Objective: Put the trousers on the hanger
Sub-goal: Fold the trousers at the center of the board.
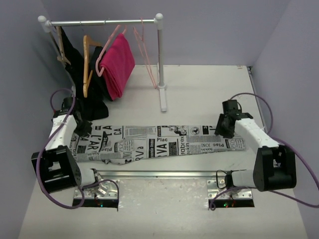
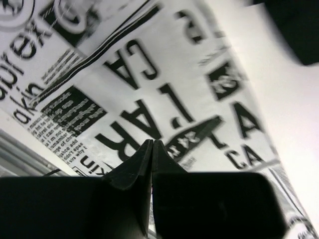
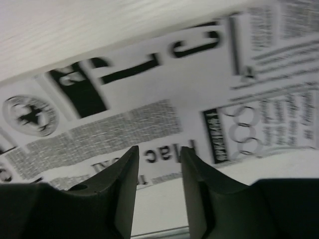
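Observation:
The trousers [image 1: 164, 142], white with black newspaper print, lie flat in a long strip across the table in front of both arms. My left gripper [image 1: 83, 128] hovers over their left end. In the left wrist view its jaws [image 2: 152, 143] are pressed together with no cloth between them, the printed fabric [image 2: 149, 74] just beyond the tips. My right gripper [image 1: 224, 130] is over the right end, near the trousers' back edge. There its jaws [image 3: 159, 149] stand apart with only fabric [image 3: 149, 89] and bare table behind the gap. The thin pink hanger [image 1: 148, 55] hangs bare on the rail at the back.
A clothes rail [image 1: 104, 22] stands at the back left on a white post [image 1: 161, 64]. It carries wooden hangers [image 1: 87, 64], black garments [image 1: 79, 74] and a bright pink garment [image 1: 118, 67]. A metal strip [image 1: 159, 174] runs along the near edge. Walls close in on the left, right and back.

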### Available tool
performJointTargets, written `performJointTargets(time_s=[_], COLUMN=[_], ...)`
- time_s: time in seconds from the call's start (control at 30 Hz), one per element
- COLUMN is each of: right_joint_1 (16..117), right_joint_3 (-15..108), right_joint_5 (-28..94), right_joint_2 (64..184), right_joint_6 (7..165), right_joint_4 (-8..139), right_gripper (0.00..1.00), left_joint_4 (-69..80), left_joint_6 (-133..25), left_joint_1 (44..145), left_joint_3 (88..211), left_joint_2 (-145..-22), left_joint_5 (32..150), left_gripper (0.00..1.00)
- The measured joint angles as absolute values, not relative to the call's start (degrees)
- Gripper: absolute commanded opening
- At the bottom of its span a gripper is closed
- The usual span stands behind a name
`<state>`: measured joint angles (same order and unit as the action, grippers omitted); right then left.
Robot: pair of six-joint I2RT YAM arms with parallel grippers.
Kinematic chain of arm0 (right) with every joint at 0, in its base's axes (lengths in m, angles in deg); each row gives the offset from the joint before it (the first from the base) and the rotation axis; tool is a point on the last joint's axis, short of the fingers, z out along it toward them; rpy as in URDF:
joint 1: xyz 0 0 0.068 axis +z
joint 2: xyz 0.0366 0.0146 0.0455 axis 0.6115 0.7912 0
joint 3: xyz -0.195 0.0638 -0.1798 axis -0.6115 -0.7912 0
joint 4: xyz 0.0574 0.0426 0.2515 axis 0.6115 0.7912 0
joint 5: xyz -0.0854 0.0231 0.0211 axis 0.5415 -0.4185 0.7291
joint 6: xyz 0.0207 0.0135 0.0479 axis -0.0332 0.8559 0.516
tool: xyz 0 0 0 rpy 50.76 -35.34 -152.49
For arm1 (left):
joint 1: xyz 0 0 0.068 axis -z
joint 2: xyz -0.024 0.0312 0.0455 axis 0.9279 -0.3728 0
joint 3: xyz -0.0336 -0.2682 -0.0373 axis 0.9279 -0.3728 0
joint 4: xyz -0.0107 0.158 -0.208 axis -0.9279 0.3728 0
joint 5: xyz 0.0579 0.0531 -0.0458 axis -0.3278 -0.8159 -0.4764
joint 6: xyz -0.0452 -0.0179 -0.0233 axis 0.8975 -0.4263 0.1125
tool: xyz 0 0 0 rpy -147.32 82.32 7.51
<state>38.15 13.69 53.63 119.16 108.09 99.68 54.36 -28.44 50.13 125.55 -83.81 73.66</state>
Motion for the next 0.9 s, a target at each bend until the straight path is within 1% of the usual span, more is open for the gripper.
performJointTargets(time_s=[0.03,0.07,0.1,0.17,0.2,0.3,0.4,0.53,0.63,0.7,0.8,0.9], right_joint_1=[40.7,44.2,47.6,53.5,55.9,60.0,59.5,51.9,45.6,43.1,39.8,35.3], right_joint_3=[13.2,13.0,13.2,15.1,16.6,20.8,24.1,26.5,26.9,27.3,28.1,28.0], right_joint_5=[51.2,48.8,46.4,43.3,42.4,40.4,42.2,40.8,43.0,44.6,45.3,45.7], right_joint_2=[119.1,119.5,120.4,123.9,126.7,135.0,141.4,144.3,144.7,145.1,145.7,145.4], right_joint_6=[108.5,108.8,109.0,109.1,109.1,108.6,106.7,105.5,104.8,104.3,104.1,105.2], right_joint_4=[98.0,96.3,94.8,92.8,92.2,90.6,92.8,95.2,96.7,97.5,98.8,99.5], right_gripper=[0.47,0.49,0.52,0.57,0.58,0.60,0.61,0.61,0.62,0.64,0.64,0.64], left_joint_4=[54.9,55.3,55.3,54.3,53.1,50.9,50.6,51.2,51.4,51.9,53.1,54.9], left_joint_6=[-29.3,-30.3,-31.4,-32.8,-33.5,-34.5,-35.3,-35.8,-35.8,-36.0,-36.3,-36.3], left_joint_1=[50.1,50.1,50.1,50.1,50.1,50.1,50.2,50.5,50.5,50.5,51.3,52.5], left_joint_3=[127.0,128.8,130.4,133.2,133.6,133.0,132.4,132.5,132.4,132.4,132.5,132.6], left_joint_2=[-82.6,-80.8,-79.0,-73.6,-70.2,-61.5,-57.2,-57.8,-60.1,-62.0,-63.6,-65.0], left_joint_5=[74.5,75.5,76.5,79.5,81.9,88.0,91.6,92.9,93.8,94.7,95.7,93.2], left_gripper=[0.36,0.53,0.75,0.97,1.00,1.00,1.00,1.00,1.00,1.00,1.00,1.00])
